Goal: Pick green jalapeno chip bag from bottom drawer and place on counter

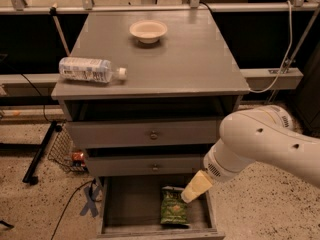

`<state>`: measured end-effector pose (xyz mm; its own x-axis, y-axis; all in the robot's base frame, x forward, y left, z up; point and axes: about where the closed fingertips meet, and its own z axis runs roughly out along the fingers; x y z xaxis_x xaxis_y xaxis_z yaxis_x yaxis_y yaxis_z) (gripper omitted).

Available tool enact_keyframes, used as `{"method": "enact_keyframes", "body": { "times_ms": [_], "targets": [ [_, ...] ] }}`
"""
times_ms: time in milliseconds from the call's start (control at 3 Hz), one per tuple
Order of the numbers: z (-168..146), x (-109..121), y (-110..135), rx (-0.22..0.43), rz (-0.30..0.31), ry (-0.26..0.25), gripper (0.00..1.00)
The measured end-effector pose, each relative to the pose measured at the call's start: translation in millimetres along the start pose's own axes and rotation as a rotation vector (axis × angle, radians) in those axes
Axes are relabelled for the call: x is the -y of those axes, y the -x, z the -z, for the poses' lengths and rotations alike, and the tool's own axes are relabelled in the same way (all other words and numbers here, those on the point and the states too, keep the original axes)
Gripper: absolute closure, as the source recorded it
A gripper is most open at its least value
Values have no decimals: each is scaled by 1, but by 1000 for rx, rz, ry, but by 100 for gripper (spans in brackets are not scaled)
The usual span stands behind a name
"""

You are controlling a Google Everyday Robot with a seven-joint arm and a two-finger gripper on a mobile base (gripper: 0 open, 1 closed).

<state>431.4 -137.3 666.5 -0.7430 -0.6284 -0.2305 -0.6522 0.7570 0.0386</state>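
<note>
The green jalapeno chip bag (173,207) lies flat in the open bottom drawer (131,204), right of its middle. My gripper (192,191) hangs from the white arm (260,144) at the right. It is just above the bag's upper right corner, over the drawer's right side. Whether it touches the bag does not show. The counter (175,59) is the cabinet's grey top, above the two shut upper drawers.
A clear labelled plastic bottle (90,70) lies on its side at the counter's left edge. A pale bowl (148,30) stands at the counter's back. A wire basket (67,151) and cables lie on the floor left of the cabinet.
</note>
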Motion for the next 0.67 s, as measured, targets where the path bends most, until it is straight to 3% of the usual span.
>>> {"method": "enact_keyframes", "body": {
  "times_ms": [333, 667],
  "targets": [
    [-8, 2, -3, 11, -19, 24, 0],
    [-40, 21, -8, 52, -125, 87, 0]
  ]
}}
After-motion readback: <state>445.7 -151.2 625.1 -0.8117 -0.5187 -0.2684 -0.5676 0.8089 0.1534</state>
